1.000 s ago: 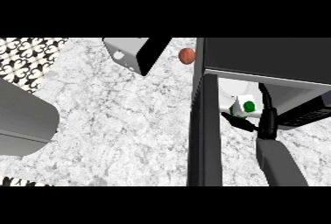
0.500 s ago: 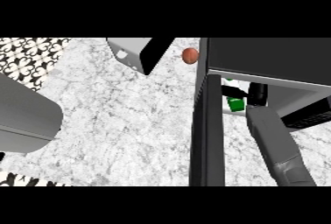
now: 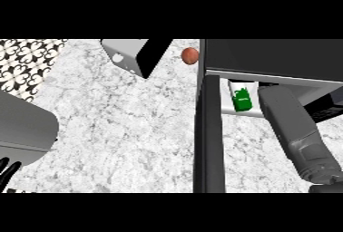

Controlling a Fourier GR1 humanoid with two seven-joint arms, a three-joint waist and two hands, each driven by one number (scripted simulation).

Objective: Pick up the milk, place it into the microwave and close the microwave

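R forearm (image 3: pixel 295 131) ran from the near right corner up into the microwave (image 3: pixel 268 56) opening. R hand itself was hidden inside the cavity past the top edge of the opening; cannot tell how far open it was or whether it touched anything.

Milk (image 3: pixel 242 97), white carton w/ green label, was inside the microwave, standing at the left of the cavity, just beside the forearm's far end. Whether arm and carton touched: cannot tell. Microwave door (image 3: pixel 209 136) was open, seen edge-on as a dark vertical slab left of the cavity, running near-to-far.

L hand (image 3: pixel 8 171) showed only as black fingertips at the near left edge, fingers straight, holding nothing, moving into view.

Vs 0.5 s ago: forearm reached further into the opening; the black hand that was visible next to the carton then was no longer seen. Carton sat slightly further in, same left side of cavity. Vs 1.0 s ago: the hand then wrapped the carton outside/at the mouth of the cavity; now carton was within. Door unchanged, open.

Other items: marble counter (image 3: pixel 120 131); a small brown round object (image 3: pixel 190 55) far, just left of the microwave; a grey-and-black boxy object (image 3: pixel 137 54) far centre; a grey curved object (image 3: pixel 23 122) at left.
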